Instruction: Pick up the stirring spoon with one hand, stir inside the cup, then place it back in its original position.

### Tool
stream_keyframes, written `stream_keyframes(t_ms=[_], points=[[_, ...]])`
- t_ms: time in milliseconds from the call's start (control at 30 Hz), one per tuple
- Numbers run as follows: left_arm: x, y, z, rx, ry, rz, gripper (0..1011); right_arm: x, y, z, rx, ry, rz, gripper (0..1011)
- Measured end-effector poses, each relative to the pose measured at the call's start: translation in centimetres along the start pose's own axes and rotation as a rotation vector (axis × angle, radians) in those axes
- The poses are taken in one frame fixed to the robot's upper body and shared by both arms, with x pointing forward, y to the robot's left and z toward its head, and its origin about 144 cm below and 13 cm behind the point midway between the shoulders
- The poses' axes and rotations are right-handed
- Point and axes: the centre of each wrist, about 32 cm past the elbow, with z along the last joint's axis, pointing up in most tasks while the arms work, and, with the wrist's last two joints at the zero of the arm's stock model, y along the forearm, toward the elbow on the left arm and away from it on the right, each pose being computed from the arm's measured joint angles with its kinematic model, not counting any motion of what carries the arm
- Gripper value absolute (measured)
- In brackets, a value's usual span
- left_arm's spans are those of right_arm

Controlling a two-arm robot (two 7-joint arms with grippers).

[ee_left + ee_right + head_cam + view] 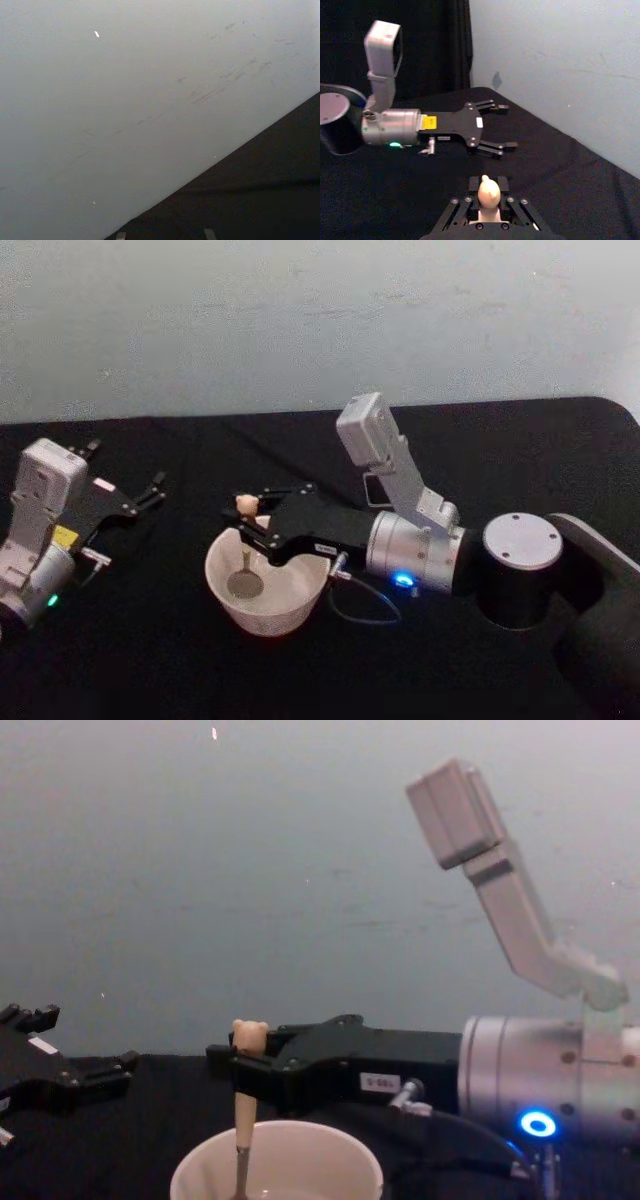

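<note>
1. The right gripper (248, 518) reaches in from the right edge of the black tabletop (420, 675). Its fingers are pinched on the stirring spoon (243, 1118), high on the cream handle just under the small bear head.
2. The spoon hangs close to upright, with its metal bowl down inside the cup (268, 618). The cup stands about midway between the front and back of the visible tabletop, a little left of the middle. Whether the bowl touches the cup's floor cannot be told.
3. The left gripper (125, 464) rests near the left edge of the tabletop, well apart from the cup, with its fingers spread and nothing between them.
4. The spoon looks light and stiff. Its thin neck and smooth handle would probably let it swivel or slip in a loose pinch, so the high hold on the thicker handle seems the sound one.
5. The cup looks rigid, wide and thick-rimmed, so it should stand steady. It may still slide on the cloth if the spoon presses hard against its wall, which calls for small circles kept clear of the rim.
6. A white label (380, 1082) sits on the right gripper's body and a yellow label (429, 121) on the left wrist. The print on both is too small to read.
</note>
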Motion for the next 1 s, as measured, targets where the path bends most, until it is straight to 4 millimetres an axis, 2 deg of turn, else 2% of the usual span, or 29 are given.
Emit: stream_keyframes(t_ms=[167,400,667,1000], points=[[0.0,0.0,0.0,0.000,0.000,0.000,1002,0.6,0.7,0.0,-0.008,-0.002,-0.026,215],[0.0,0.0,0.0,0.000,0.000,0.000,1001,1.4,0.6,0.1,-0.010,0.001,-0.058,215],[0.0,0.0,0.0,0.000,0.000,0.000,1001,2.1,-1.0,-0.2,-0.016,-0.007,-0.085,215],[0.0,0.0,0.0,0.000,0.000,0.000,1001,1.9,-3.2,-0.4,-0.013,-0.012,-0.065,215]])
